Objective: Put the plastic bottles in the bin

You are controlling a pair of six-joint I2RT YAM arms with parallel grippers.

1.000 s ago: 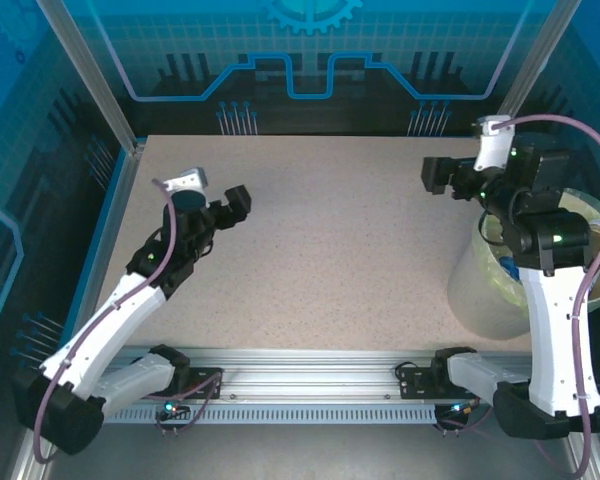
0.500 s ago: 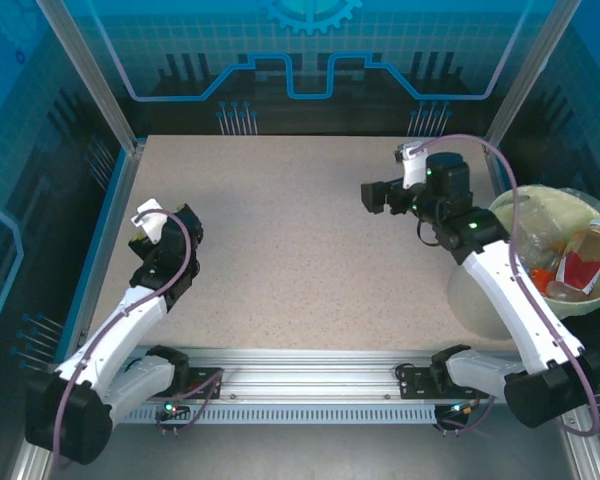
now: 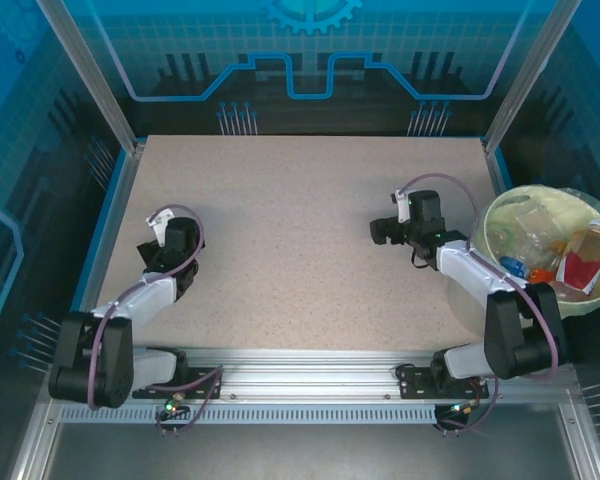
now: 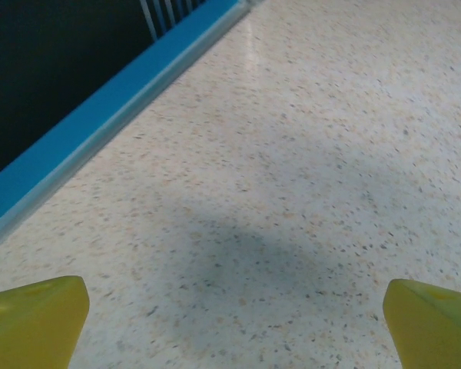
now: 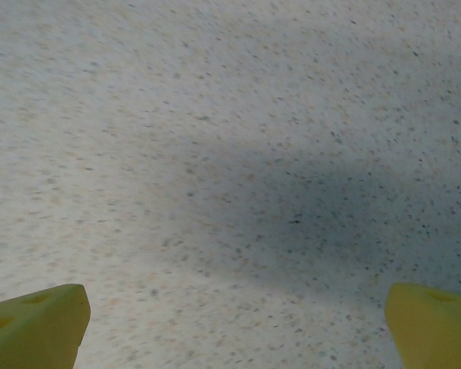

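The bin, a round bucket lined with a pale yellow-green bag, stands at the table's right edge. Several plastic bottles lie inside it: one with a red label, one with orange, one with a blue cap and a clear one. My right gripper sits low over the table, left of the bin, and is open. In the right wrist view the right gripper has bare table between its yellow fingertips. My left gripper is folded back at the left, open. The left gripper holds nothing.
A blue rail borders the speckled tabletop on the left, close to the left gripper. Aluminium posts and blue panels wall the table at the back and sides. The arm bases sit on a metal rail at the near edge.
Both arms have drawn back and folded down toward their bases. The right gripper swung left away from the bin and dropped near the table; the bin's contents are now uncovered.
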